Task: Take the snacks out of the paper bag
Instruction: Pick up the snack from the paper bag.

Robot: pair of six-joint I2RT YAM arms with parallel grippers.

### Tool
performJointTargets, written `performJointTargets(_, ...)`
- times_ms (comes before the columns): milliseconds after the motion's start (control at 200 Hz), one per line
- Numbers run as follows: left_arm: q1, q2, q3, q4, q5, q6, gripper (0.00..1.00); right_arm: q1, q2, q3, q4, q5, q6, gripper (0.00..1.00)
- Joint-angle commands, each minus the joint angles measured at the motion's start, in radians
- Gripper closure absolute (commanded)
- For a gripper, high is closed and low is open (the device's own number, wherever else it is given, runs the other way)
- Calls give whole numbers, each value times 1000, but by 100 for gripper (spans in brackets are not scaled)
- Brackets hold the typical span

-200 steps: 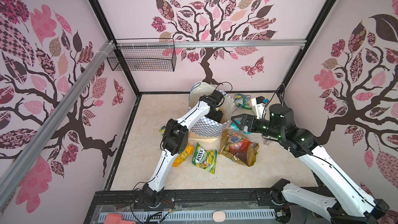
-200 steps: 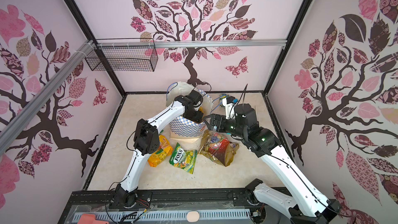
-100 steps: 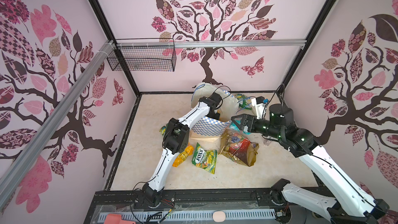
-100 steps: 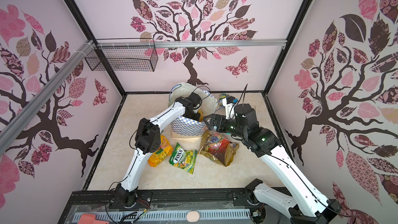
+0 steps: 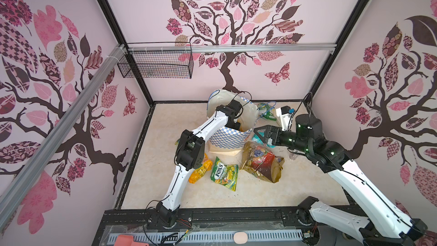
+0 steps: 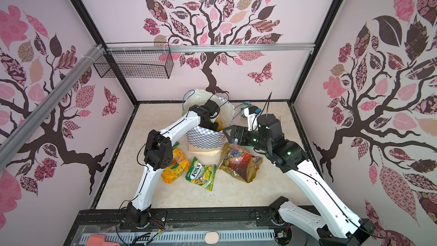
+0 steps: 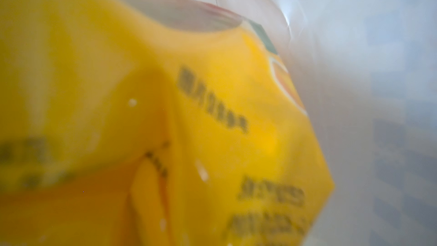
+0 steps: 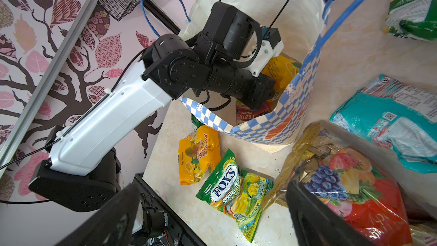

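Inside the bag [image 8: 290,105]
Tips of the left claw [image 8: 259,95] hidden behind its wall; print on the packet [image 7: 212,126] blurred, unreadable.

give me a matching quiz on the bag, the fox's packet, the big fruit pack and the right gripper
Things:
1 paper bag
2 fox's packet
3 fruit pack
4 right gripper

Descriptions:
a green, lying in front of the bag
b open, beside the bag
c blue and white checks outside
d gold and red

Pairs: 1-c, 2-a, 3-d, 4-b
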Motion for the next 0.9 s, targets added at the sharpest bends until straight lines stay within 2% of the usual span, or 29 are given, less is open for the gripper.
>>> performJointTargets(0,-1,-105,-7,42,-18,14,100,3,-4,27,3,5,1,0)
performJointTargets(515,-3,-234,-9,102,-83,67,100,3,-3,25,4,3,2,0)
performJointTargets(895,-16,-323,68,105,-129,109,100,4,5,27,10,0,4,0)
